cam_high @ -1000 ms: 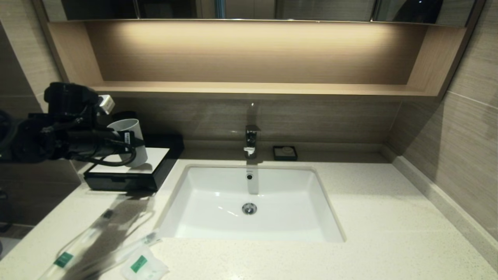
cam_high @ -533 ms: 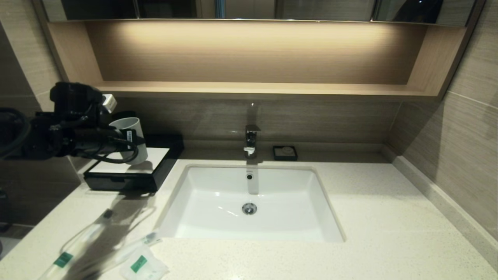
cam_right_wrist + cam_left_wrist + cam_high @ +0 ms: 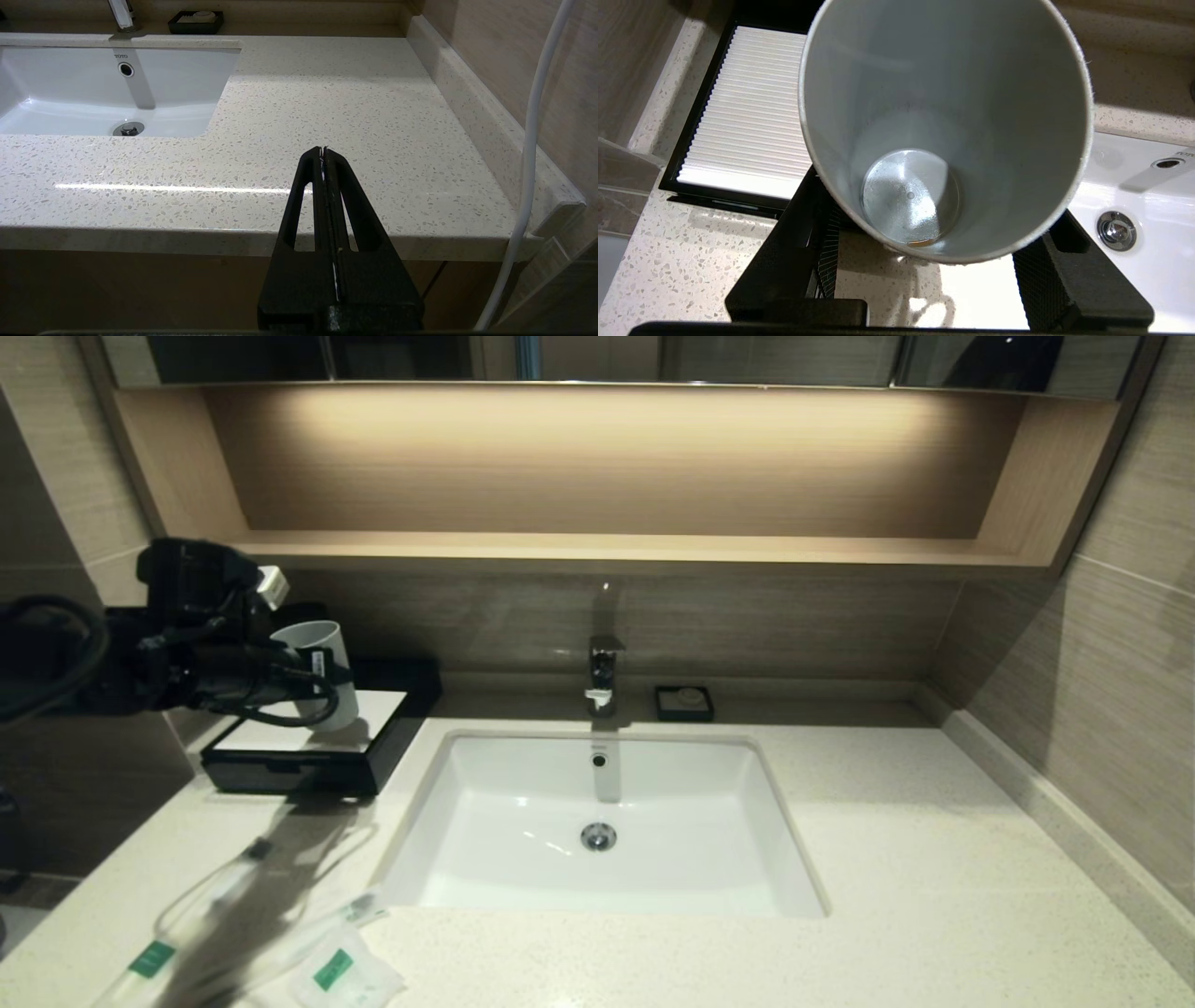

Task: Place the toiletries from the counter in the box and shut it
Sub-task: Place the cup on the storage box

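Your left pincer point(image 3: 322, 686) grips the grey cup point(image 3: 319, 672), its fingers point(image 3: 1083, 275) clamped on both sides, holding it above the box point(image 3: 322, 747), which sits on the desk point(image 3: 934, 859) left of the sink point(image 3: 602, 821). Nearer you than the box, left of the sink, lie the two wrapped sticks point(image 3: 201, 919) and the white sachet point(image 3: 344, 975). Your right pincer point(image 3: 323, 156) is closed and empty, parked off the desk edge, right of the sink.
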Available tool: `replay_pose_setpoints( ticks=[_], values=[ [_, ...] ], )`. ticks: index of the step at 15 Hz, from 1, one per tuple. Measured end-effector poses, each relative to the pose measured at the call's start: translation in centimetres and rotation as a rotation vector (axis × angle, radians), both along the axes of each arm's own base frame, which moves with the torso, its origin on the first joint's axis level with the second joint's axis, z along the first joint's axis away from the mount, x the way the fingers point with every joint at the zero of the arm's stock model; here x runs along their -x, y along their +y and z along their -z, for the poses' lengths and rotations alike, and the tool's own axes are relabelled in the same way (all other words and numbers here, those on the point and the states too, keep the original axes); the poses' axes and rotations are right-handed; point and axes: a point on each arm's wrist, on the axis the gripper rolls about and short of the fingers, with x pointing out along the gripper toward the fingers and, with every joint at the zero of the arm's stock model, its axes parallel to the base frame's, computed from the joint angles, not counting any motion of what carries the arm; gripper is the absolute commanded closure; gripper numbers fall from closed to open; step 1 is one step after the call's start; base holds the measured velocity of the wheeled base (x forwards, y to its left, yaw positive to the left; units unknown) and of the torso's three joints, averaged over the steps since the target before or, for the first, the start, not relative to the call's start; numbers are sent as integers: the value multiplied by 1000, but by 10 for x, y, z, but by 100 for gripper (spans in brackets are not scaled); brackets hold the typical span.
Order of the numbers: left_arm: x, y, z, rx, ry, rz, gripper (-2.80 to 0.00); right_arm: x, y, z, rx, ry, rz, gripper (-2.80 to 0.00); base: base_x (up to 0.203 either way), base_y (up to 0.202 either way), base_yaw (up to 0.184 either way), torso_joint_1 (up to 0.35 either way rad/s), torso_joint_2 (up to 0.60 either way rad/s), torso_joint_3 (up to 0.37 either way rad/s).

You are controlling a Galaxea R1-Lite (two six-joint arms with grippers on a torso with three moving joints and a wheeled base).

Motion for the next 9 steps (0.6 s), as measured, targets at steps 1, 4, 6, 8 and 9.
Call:
replay_pose_setpoints(
  ticks=[1,4,6,8,9],
  values=[
    [-2,0,0,-1,-1,-1,0,0,0,0,0,0,0,0,0,0,0,0,0,0],
    [-7,0,4,-3,7,-2,0,0,0,0,0,0,0,0,0,0,0,0,0,0],
    [-9,0,8,-2,15,-3,0,0,0,0,0,0,0,0,0,0,0,0,0,0],
    [-10,0,10,-3,20,-4,0,0,0,0,-1,0,0,0,0,0,0,0,0,0],
    [-10,0,11,-7,24,-10,0,0,0,0,0,0,0,0,0,0,0,0,0,0]
  ],
)
